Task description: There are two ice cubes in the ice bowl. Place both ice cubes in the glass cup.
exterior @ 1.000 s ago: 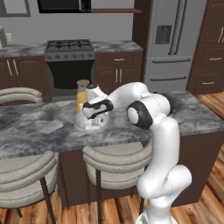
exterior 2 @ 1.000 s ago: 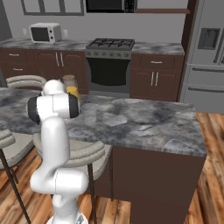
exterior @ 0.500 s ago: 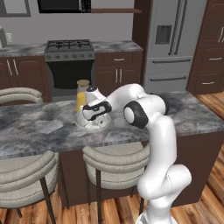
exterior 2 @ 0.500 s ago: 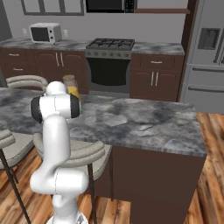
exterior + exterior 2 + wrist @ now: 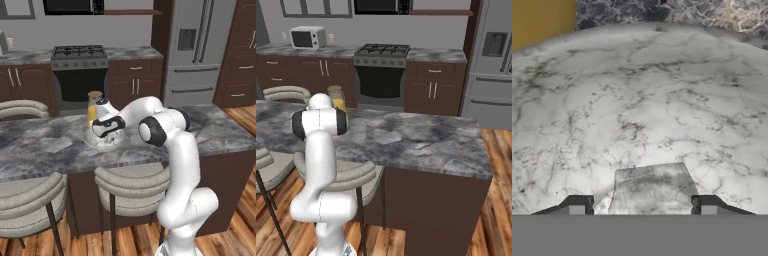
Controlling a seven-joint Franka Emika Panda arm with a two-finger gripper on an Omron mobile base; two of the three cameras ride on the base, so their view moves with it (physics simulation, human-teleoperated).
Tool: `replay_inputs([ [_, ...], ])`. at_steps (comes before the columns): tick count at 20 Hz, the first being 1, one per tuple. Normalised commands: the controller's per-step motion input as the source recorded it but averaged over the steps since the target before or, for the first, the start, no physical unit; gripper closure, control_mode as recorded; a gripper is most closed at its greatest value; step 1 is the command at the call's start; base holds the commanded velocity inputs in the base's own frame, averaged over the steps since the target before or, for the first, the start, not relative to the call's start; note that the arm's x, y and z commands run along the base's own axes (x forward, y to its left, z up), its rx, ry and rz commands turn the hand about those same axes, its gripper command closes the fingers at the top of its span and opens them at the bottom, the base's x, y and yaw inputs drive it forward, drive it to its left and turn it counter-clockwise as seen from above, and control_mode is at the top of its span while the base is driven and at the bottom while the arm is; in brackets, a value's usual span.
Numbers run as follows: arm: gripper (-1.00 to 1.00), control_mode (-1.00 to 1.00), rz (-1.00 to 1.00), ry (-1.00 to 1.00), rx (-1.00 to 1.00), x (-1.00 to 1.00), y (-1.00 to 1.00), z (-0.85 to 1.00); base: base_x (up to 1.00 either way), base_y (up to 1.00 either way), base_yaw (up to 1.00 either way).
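Note:
My gripper reaches down into the ice bowl, a wide pale marbled bowl on the grey stone counter. One whitish ice cube lies on the bowl's floor between my two fingertips. The right tip is close against the cube and a small gap remains on the left, so the gripper is open around it. In the left base view the hand hangs over the bowl. The glass cup is out of view.
A lidded jar of orange liquid stands just behind the bowl, also showing as the orange jar and the jar. Two padded stools sit at the counter's near edge. Stove and fridge stand far behind.
The arm's elbow has shifted slightly left and the hand has stayed low over the bowl. The jaws have drawn in from their widest.

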Motion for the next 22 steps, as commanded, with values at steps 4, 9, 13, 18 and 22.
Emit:
replay_inputs([
  [4, 1.0, -1.0, 0.0, -0.05, 0.0, -0.08, 0.0, 0.07, 0.0, 0.0, 0.0],
  [9, 1.0, -1.0, -0.04, -0.05, 0.0, -0.05, 0.0, 0.86, 0.0, 0.0, 0.0],
  [13, 1.0, -1.0, -0.02, -0.02, 0.01, -0.2, -0.13, 0.71, 0.0, 0.0, 0.0],
  [18, 1.0, -1.0, -0.02, -0.02, 0.04, -0.16, -0.32, 0.5, 0.0, 0.0, 0.0],
  [22, 1.0, -1.0, -0.01, 0.1, 0.05, 0.0, -0.52, 0.37, 0.0, 0.0, 0.0],
])
